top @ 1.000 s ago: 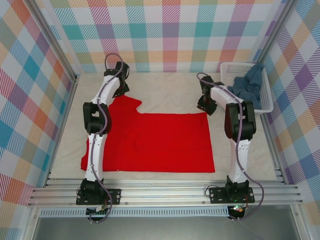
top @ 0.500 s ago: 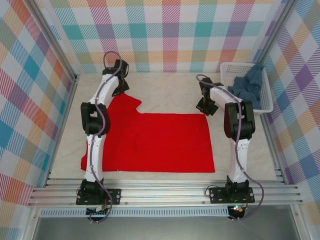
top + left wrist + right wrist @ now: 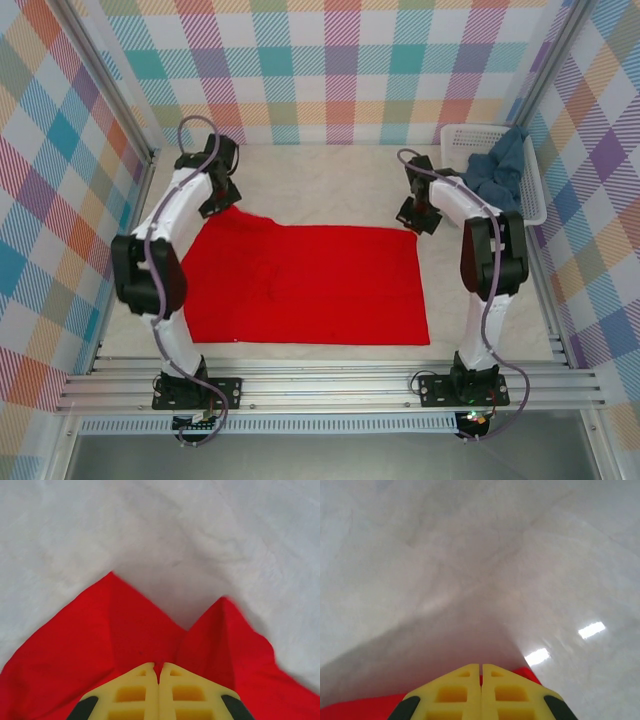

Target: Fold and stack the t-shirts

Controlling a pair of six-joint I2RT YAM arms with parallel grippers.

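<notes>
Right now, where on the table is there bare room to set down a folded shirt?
Widest: the far strip of table between the left gripper and right gripper, behind the red t-shirt. Narrower margins run along its near and right edges. Crowded: the far-right corner, with the basket holding the blue-grey t-shirt.

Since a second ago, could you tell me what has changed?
The left gripper, shut on the red shirt, pulled its far left corner leftward. The right gripper closed on the far right corner. The blue shirt stayed in the basket.

No legible text, labels, brands, numbers or signs anywhere.
</notes>
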